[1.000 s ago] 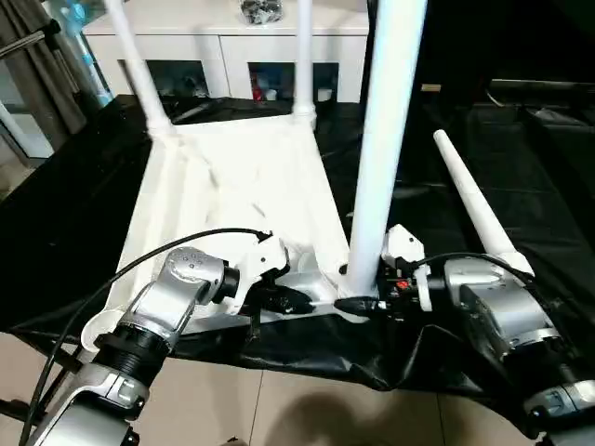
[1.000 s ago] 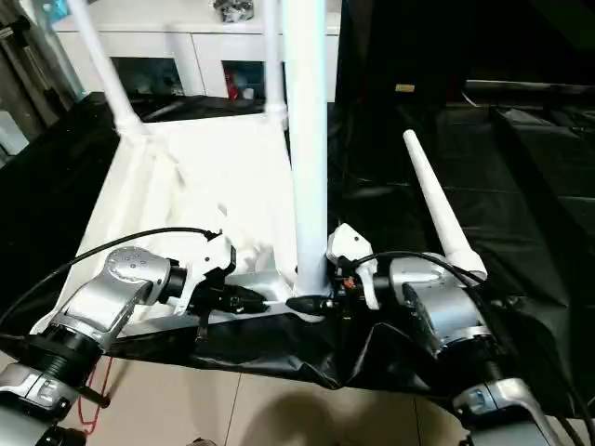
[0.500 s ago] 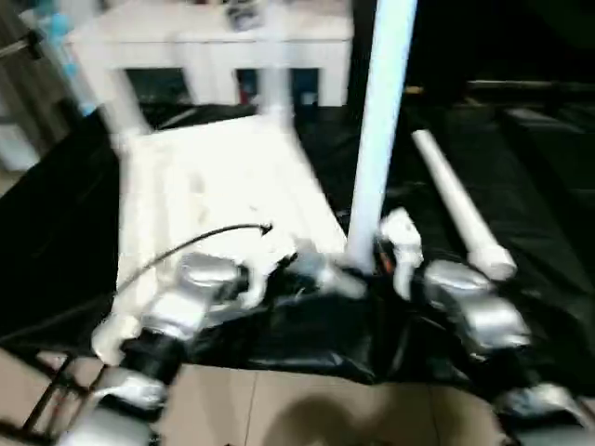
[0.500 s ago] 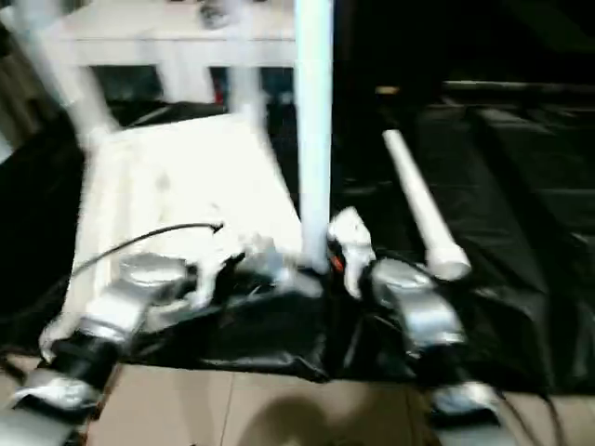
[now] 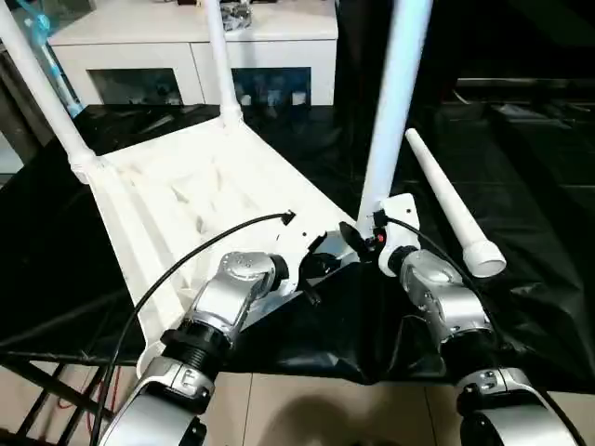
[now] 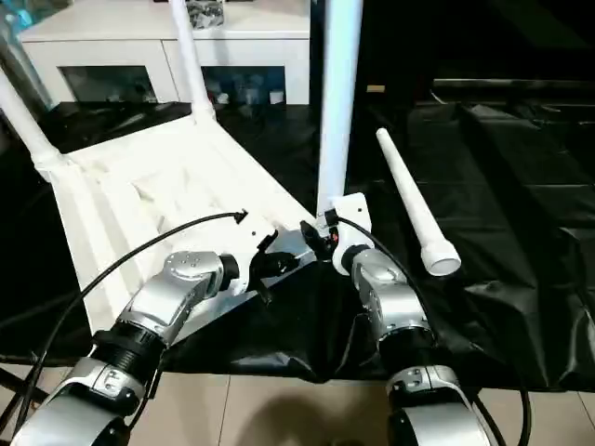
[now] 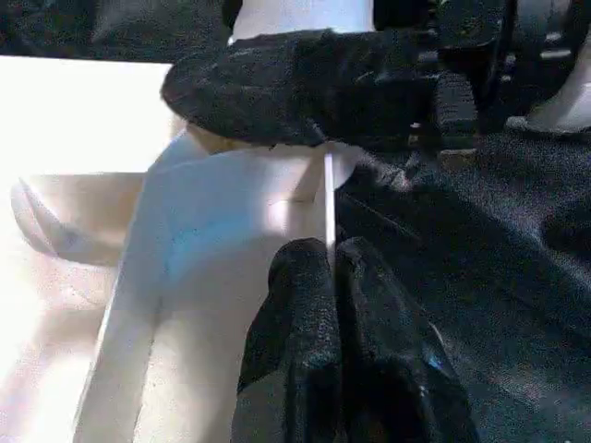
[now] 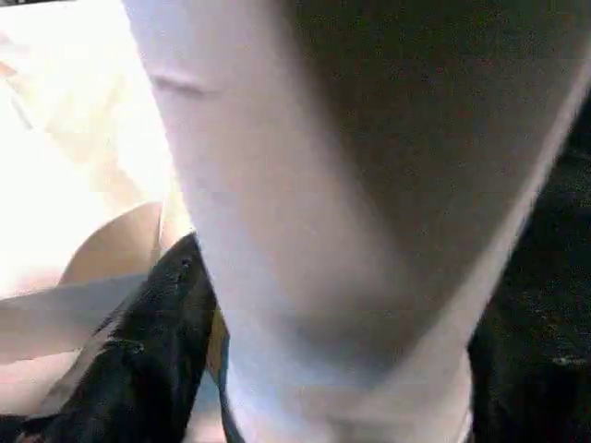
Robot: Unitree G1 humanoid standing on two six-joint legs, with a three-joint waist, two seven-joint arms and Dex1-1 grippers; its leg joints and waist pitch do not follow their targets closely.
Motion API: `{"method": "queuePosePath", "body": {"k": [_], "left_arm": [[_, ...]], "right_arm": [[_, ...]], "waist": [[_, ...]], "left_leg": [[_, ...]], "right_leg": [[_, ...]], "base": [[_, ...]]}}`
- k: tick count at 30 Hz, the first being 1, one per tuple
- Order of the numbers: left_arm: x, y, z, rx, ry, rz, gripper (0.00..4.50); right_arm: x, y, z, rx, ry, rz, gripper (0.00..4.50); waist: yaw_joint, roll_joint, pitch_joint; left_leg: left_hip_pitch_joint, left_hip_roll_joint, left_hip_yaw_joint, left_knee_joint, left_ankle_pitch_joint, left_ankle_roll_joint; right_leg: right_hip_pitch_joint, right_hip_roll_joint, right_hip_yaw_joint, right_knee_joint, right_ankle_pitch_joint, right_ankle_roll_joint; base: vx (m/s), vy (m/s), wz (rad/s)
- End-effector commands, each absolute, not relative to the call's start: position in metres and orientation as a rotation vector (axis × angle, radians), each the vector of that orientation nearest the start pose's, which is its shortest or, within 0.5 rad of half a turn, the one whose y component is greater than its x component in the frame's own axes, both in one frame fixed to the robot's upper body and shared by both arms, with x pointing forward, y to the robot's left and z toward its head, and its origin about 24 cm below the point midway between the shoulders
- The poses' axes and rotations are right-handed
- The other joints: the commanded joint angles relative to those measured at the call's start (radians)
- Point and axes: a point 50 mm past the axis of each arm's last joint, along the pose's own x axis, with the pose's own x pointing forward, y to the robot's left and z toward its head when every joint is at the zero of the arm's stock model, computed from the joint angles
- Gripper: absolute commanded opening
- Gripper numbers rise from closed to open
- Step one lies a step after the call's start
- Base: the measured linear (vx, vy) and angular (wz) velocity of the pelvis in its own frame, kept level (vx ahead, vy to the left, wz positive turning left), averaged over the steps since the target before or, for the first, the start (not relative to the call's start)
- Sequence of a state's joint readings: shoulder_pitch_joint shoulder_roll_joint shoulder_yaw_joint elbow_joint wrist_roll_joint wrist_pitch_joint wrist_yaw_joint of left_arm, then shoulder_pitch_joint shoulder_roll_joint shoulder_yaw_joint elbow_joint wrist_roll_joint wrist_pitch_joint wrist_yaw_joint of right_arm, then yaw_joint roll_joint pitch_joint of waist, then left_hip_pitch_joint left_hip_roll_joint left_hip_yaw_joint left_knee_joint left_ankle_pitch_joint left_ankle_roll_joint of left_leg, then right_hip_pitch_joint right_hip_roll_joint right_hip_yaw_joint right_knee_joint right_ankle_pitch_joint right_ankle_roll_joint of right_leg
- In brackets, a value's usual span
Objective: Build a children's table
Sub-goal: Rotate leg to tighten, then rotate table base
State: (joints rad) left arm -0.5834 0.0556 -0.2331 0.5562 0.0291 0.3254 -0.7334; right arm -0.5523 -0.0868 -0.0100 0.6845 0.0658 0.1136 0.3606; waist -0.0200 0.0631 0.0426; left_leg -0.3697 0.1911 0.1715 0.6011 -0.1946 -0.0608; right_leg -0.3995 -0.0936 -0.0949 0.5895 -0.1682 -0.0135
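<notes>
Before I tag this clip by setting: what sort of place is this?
Likely an indoor room set up as a work area: a white cabinet with glass-fronted compartments at the back, black sheeting under the work, tiled floor in front.

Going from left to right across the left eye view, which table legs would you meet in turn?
Far-left standing leg → second standing leg → near-corner standing leg → loose leg lying on the black sheet.
</notes>
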Motion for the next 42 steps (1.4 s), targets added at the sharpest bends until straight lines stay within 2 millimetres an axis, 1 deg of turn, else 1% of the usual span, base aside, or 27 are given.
{"method": "queuePosePath", "body": {"k": [1, 5, 6, 8, 10, 13, 14, 16, 17, 19, 20, 21, 22, 23, 24, 25, 26, 27, 28, 29, 32, 34, 35, 36, 39, 40, 42], "left_arm": [[0.321, 0.029, 0.062, 0.177, 0.265, -1.091, 0.00], [0.325, 0.030, 0.063, 0.211, 0.229, -1.040, 0.00], [0.327, 0.031, 0.064, 0.198, 0.227, -1.019, 0.28], [0.330, 0.034, 0.067, 0.153, 0.216, -0.991, 0.55], [0.333, 0.037, 0.070, 0.125, 0.198, -0.966, 0.65], [0.336, 0.042, 0.074, 0.126, 0.163, -0.929, 0.97], [0.342, 0.055, 0.080, 0.152, 0.108, -0.831, 1.02], [0.345, 0.070, 0.088, 0.145, 0.078, -0.759, 1.10], [0.346, 0.083, 0.095, 0.143, 0.050, -0.712, 1.10], [0.346, 0.094, 0.100, 0.160, 0.041, -0.665, 1.10], [0.344, 0.119, 0.107, 0.213, 0.043, -0.580, 1.10], [0.342, 0.135, 0.111, 0.247, 0.057, -0.521, 1.10], [0.340, 0.145, 0.113, 0.264, 0.069, -0.485, 1.10], [0.335, 0.163, 0.116, 0.288, 0.099, -0.433, 1.10], [0.333, 0.172, 0.117, 0.297, 0.117, -0.409, 1.10], [0.328, 0.185, 0.117, 0.331, 0.151, -0.377, 1.10], [0.326, 0.191, 0.116, 0.352, 0.169, -0.362, 1.10], [0.318, 0.210, 0.115, 0.424, 0.232, -0.313, 1.10], [0.311, 0.224, 0.113, 0.475, 0.287, -0.277, 1.10], [0.301, 0.239, 0.111, 0.522, 0.359, -0.235, 1.10], [0.295, 0.247, 0.108, 0.536, 0.406, -0.212, 1.15], [0.284, 0.256, 0.100, 0.556, 0.483, -0.203, 0.76], [0.277, 0.256, 0.091, 0.561, 0.548, -0.256, 0.77], [0.275, 0.253, 0.087, 0.541, 0.573, -0.280, 0.75], [0.268, 0.239, 0.075, 0.523, 0.629, -0.419, 0.34], [0.266, 0.228, 0.071, 0.514, 0.630, -0.511, 0.34], [0.264, 0.224, 0.068, 0.495, 0.638, -0.552, 0.11]], "right_arm": [[0.337, -0.106, 0.025, -0.001, 0.297, 0.477, 3.76], [0.337, -0.131, 0.044, 0.027, 0.211, 0.414, 3.76], [0.335, -0.137, 0.049, 0.033, 0.188, 0.411, 3.79], [0.327, -0.147, 0.059, 0.033, 0.148, 0.423, 3.80], [0.317, -0.156, 0.067, 0.019, 0.115, 0.448, 3.80], [0.303, -0.166, 0.074, -0.006, 0.094, 0.484, 3.80], [0.287, -0.175, 0.079, -0.046, 0.086, 0.541, 3.80], [0.274, -0.179, 0.084, -0.065, 0.089, 0.613, 3.80], [0.266, -0.181, 0.087, -0.056, 0.104, 0.659, 3.80], [0.262, -0.181, 0.086, -0.048, 0.121, 0.690, 3.80], [0.252, -0.179, 0.082, -0.023, 0.174, 0.763, 3.80], [0.248, -0.176, 0.079, -0.036, 0.202, 0.806, 3.80], [0.245, -0.174, 0.077, -0.043, 0.222, 0.830, 3.80], [0.241, -0.169, 0.072, -0.048, 0.260, 0.867, 3.80], [0.239, -0.167, 0.070, -0.047, 0.281, 0.884, 3.80], [0.241, -0.164, 0.065, -0.060, 0.310, 0.877, 3.80], [0.242, -0.163, 0.062, -0.067, 0.321, 0.867, 3.80], [0.248, -0.159, 0.053, -0.096, 0.357, 0.832, 3.80], [0.252, -0.157, 0.046, -0.108, 0.393, 0.800, 3.80], [0.258, -0.153, 0.039, -0.118, 0.432, 0.765, 3.80], [0.262, -0.149, 0.035, -0.118, 0.450, 0.751, 3.62], [0.267, -0.141, 0.032, -0.116, 0.480, 0.757, 3.40], [0.273, -0.133, 0.031, -0.117, 0.502, 0.761, 3.34], [0.276, -0.131, 0.031, -0.124, 0.505, 0.757, 3.25], [0.286, -0.126, 0.029, -0.144, 0.508, 0.733, 2.95], [0.293, -0.126, 0.028, -0.154, 0.506, 0.700, 2.95], [0.296, -0.126, 0.028, -0.156, 0.504, 0.683, 2.68]], "waist": [[0.002, -0.011, -0.061], [0.012, -0.011, -0.059], [0.017, -0.008, -0.059], [0.032, -0.010, -0.066], [0.032, -0.007, -0.066], [0.033, -0.010, -0.069], [0.034, -0.001, -0.068], [0.036, -0.008, -0.069], [0.029, -0.013, -0.064], [0.025, -0.009, -0.061], [0.023, 0.000, -0.063], [0.023, -0.008, -0.060], [0.022, -0.002, -0.056], [0.021, -0.007, -0.058], [0.018, 0.002, -0.057], [0.018, -0.007, -0.055], [0.019, 0.001, -0.054], [0.020, -0.010, -0.057], [0.016, -0.016, -0.052], [0.017, -0.028, -0.052], [0.031, -0.009, -0.054], [0.038, -0.023, -0.055], [0.044, -0.012, -0.055], [0.047, -0.011, -0.054], [0.056, -0.014, -0.054], [0.058, -0.007, -0.053], [0.059, -0.014, -0.053]], "left_leg": [[-0.002, 0.027, -0.009, -0.072, -0.240, 0.078], [0.003, 0.028, -0.006, -0.072, -0.236, 0.088], [0.007, 0.028, -0.004, -0.070, -0.230, 0.090], [0.000, 0.030, -0.003, -0.066, -0.164, 0.112], [-0.009, 0.030, -0.007, -0.066, -0.129, 0.125], [-0.010, 0.032, -0.007, -0.062, -0.105, 0.150], [-0.013, 0.029, -0.009, -0.061, -0.106, 0.159], [-0.012, 0.032, -0.009, -0.060, -0.117, 0.169], [-0.020, 0.027, -0.008, -0.063, -0.127, 0.169], [-0.014, 0.029, -0.007, -0.064, -0.162, 0.156], [-0.008, 0.031, -0.008, -0.065, -0.177, 0.140], [-0.011, 0.034, -0.010, -0.068, -0.179, 0.140], [-0.012, 0.034, -0.010, -0.070, -0.188, 0.131], [-0.009, 0.036, -0.010, -0.070, -0.195, 0.122], [-0.006, 0.033, -0.011, -0.071, -0.195, 0.106], [-0.007, 0.032, -0.011, -0.071, -0.202, 0.105], [-0.005, 0.031, -0.012, -0.073, -0.203, 0.095], [-0.003, 0.036, -0.014, -0.073, -0.197, 0.085], [-0.014, 0.033, -0.018, -0.079, -0.192, 0.079], [-0.004, 0.033, -0.013, -0.077, -0.209, 0.068], [0.012, 0.038, -0.012, -0.078, -0.210, 0.044], [0.015, 0.040, -0.008, -0.078, -0.203, 0.043], [0.007, 0.038, -0.012, -0.082, -0.192, 0.039], [0.009, 0.037, -0.010, -0.083, -0.200, 0.029], [0.012, 0.035, -0.008, -0.083, -0.213, 0.016], [0.013, 0.034, -0.009, -0.084, -0.228, 0.004], [0.009, 0.031, -0.008, -0.083, -0.245, -0.003]], "right_leg": [[0.050, -0.051, 0.039, -0.086, -0.325, -0.193], [0.050, -0.047, 0.042, -0.088, -0.311, -0.189], [0.049, -0.046, 0.043, -0.088, -0.302, -0.187], [0.055, -0.047, 0.046, -0.077, -0.221, -0.195], [0.060, -0.047, 0.043, -0.071, -0.169, -0.202], [0.061, -0.048, 0.044, -0.066, -0.115, -0.212], [0.066, -0.046, 0.042, -0.066, -0.110, -0.208], [0.069, -0.048, 0.042, -0.065, -0.107, -0.202], [0.069, -0.047, 0.037, -0.069, -0.151, -0.195], [0.063, -0.047, 0.037, -0.079, -0.237, -0.182], [0.058, -0.043, 0.036, -0.081, -0.272, -0.177], [0.059, -0.044, 0.037, -0.083, -0.279, -0.173], [0.055, -0.043, 0.038, -0.082, -0.297, -0.168], [0.053, -0.042, 0.038, -0.081, -0.304, -0.164], [0.049, -0.041, 0.038, -0.081, -0.322, -0.156], [0.046, -0.040, 0.037, -0.086, -0.336, -0.153], [0.045, -0.040, 0.038, -0.085, -0.346, -0.153], [0.043, -0.042, 0.038, -0.078, -0.334, -0.158], [0.046, -0.045, 0.039, -0.071, -0.350, -0.160], [0.037, -0.043, 0.041, -0.079, -0.378, -0.153], [0.029, -0.040, 0.048, -0.074, -0.295, -0.175], [0.027, -0.038, 0.050, -0.067, -0.242, -0.191], [0.034, -0.040, 0.049, -0.059, -0.216, -0.198], [0.033, -0.039, 0.050, -0.058, -0.205, -0.201], [0.032, -0.044, 0.054, -0.060, -0.203, -0.206], [0.031, -0.044, 0.054, -0.061, -0.204, -0.209], [0.036, -0.048, 0.056, -0.060, -0.224, -0.208]], "base": [[0.000, 0.000, 0.00], [0.000, 0.000, 0.00], [0.000, 0.000, 0.00], [0.000, 0.000, 0.00], [0.000, 0.000, 0.00], [0.000, 0.000, 0.00], [0.000, 0.000, 0.00], [0.000, 0.000, 0.00], [0.000, 0.000, 0.00], [0.000, 0.000, 0.00], [0.000, 0.000, 0.00], [0.000, 0.000, 0.00], [0.000, 0.000, 0.00], [0.000, 0.000, 0.00], [0.000, 0.000, 0.00], [0.000, 0.000, 0.00], [0.000, 0.000, 0.00], [0.000, 0.000, 0.00], [0.000, 0.000, 0.00], [0.000, 0.000, 0.00], [0.000, 0.000, 0.00], [0.000, 0.000, 0.00], [0.000, 0.000, 0.00], [0.000, 0.000, 0.00], [0.000, 0.000, 0.00], [0.000, 0.000, 0.00], [0.000, 0.000, 0.00]]}}
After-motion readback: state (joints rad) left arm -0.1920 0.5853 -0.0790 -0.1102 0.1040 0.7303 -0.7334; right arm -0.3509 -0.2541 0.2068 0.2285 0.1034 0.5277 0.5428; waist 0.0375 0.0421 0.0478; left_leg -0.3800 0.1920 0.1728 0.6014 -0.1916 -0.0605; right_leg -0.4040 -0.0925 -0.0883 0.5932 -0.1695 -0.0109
